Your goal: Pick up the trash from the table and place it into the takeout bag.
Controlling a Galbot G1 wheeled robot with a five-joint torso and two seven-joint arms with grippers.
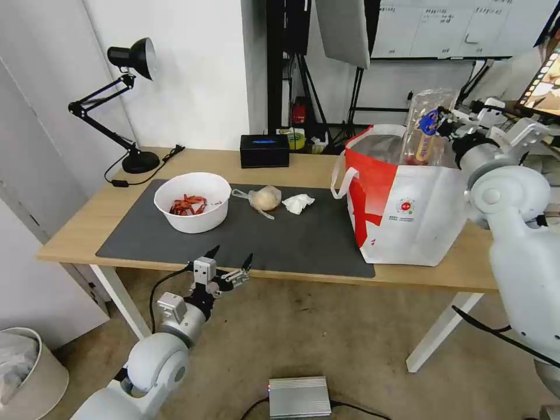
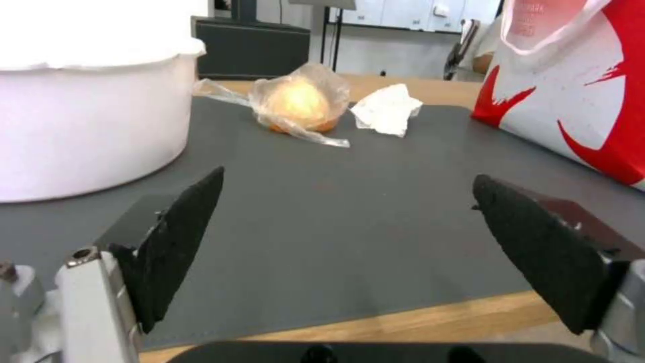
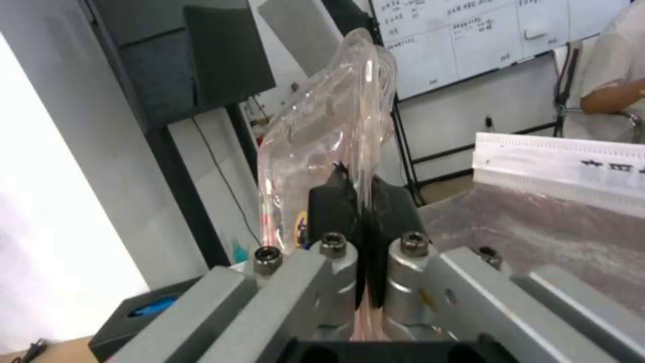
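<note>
Left gripper (image 1: 232, 255) at the mat's near edge, jaws apart (empty); right gripper (image 1: 441, 121) pinches one clear plastic clamshell tray (image 1: 424, 125) above the red-and-white takeout bag (image 1: 408, 210).

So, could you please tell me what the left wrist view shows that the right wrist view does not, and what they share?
Left wrist view alone: the left gripper, jaws open, low at the near edge of the dark grey mat, facing the white bowl, the clear baggie with a yellowish lump, the crumpled white tissue and the takeout bag's red-and-white outside.

Right wrist view alone: the right gripper, jaws shut on the clear plastic clamshell tray, beside the bag's silver foil lining.

Both: the black rectangular box and the takeout bag.
</note>
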